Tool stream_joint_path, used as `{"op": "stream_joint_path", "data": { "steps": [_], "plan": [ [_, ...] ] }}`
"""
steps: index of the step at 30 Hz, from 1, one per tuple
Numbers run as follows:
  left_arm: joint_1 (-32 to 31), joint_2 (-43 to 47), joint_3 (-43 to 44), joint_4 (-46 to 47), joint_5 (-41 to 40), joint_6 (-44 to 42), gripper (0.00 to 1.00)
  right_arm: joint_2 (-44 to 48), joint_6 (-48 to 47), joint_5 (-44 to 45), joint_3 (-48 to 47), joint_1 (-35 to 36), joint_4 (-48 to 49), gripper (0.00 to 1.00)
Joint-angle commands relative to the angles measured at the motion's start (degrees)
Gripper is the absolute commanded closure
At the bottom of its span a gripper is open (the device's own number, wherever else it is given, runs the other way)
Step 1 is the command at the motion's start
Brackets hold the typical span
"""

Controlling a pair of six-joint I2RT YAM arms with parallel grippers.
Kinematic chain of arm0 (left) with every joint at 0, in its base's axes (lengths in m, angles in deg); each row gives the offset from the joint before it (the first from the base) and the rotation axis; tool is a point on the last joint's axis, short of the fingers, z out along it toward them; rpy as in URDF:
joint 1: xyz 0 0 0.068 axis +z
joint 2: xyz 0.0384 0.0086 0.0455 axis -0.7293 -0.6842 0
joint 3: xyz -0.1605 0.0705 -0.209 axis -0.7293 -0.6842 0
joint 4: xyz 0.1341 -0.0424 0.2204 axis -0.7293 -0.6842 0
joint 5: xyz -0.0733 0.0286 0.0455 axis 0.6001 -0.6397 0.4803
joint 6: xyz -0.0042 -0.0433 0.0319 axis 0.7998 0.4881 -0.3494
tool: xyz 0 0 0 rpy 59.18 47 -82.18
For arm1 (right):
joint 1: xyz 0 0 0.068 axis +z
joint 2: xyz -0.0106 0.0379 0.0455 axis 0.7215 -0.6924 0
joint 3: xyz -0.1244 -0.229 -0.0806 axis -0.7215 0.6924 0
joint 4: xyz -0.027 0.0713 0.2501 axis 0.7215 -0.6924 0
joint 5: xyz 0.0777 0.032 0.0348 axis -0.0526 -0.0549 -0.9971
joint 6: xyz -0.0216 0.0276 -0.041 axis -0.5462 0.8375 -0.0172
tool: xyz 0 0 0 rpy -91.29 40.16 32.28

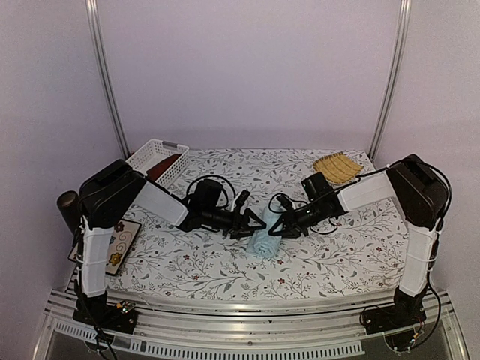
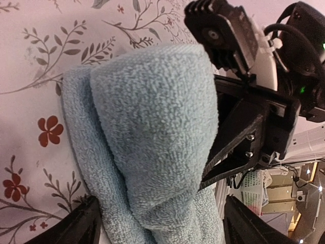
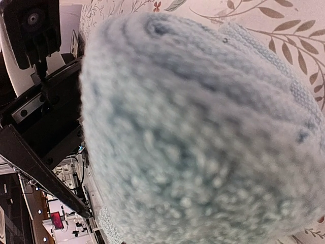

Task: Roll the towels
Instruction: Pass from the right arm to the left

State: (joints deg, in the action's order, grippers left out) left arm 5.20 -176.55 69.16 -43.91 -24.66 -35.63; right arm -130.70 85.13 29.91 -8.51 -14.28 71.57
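Observation:
The light blue towel (image 1: pixel 263 240) lies rolled into a thick bundle at the middle of the floral table. Seen from the left wrist, the towel (image 2: pixel 152 117) fills the gap between my left gripper's (image 2: pixel 161 226) wide-spread fingers (image 2: pixel 84 226), which straddle the roll, open. My right gripper (image 1: pixel 282 224) meets the roll's middle from the right. Its dark finger (image 2: pixel 228 152) lies against the cloth and it looks shut on it. In the right wrist view the blurred towel (image 3: pixel 203 137) hides the fingers. The rust-red towel (image 1: pixel 166 167) lies in a white basket (image 1: pixel 150 156) at the back left.
A yellow bamboo mat (image 1: pixel 337 168) lies at the back right. A patterned card (image 1: pixel 115 245) and a dark cylinder (image 1: pixel 68 209) sit at the left edge beside the left arm. Both arms crowd the table's middle.

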Motion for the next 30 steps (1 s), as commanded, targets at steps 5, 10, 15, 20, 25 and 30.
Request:
{"op": "stream_joint_path", "data": {
  "steps": [5, 10, 15, 20, 25, 30],
  "plan": [
    [-0.47, -4.67, -1.30, -8.70, -3.20, 0.46, 0.25, -1.98, -1.49, -2.15, -2.03, -0.34, -0.06, 0.87],
    [-0.54, -5.37, -1.09, -6.66, -2.12, 1.23, 0.35, -2.78, -1.70, -3.77, -2.90, -0.33, 0.17, 0.87],
    [-0.81, -6.59, -0.17, -5.52, -1.25, 2.16, 0.38, -3.30, -2.04, -4.61, -3.67, -0.34, 0.33, 0.86],
    [-0.77, -7.32, 0.21, -3.53, 0.41, 3.11, 0.65, -3.96, -2.26, -5.01, -4.39, -0.34, 0.23, 0.84],
    [-0.75, -7.18, 0.35, -3.28, 1.25, 3.39, 0.99, -4.02, -2.69, -5.08, -4.73, -0.35, -0.39, 0.82],
    [-0.44, -5.05, -0.42, -2.09, 2.29, 4.38, 1.00, -1.42, -3.52, -5.12, -4.96, -0.43, -2.05, 0.49]
  ]
}}
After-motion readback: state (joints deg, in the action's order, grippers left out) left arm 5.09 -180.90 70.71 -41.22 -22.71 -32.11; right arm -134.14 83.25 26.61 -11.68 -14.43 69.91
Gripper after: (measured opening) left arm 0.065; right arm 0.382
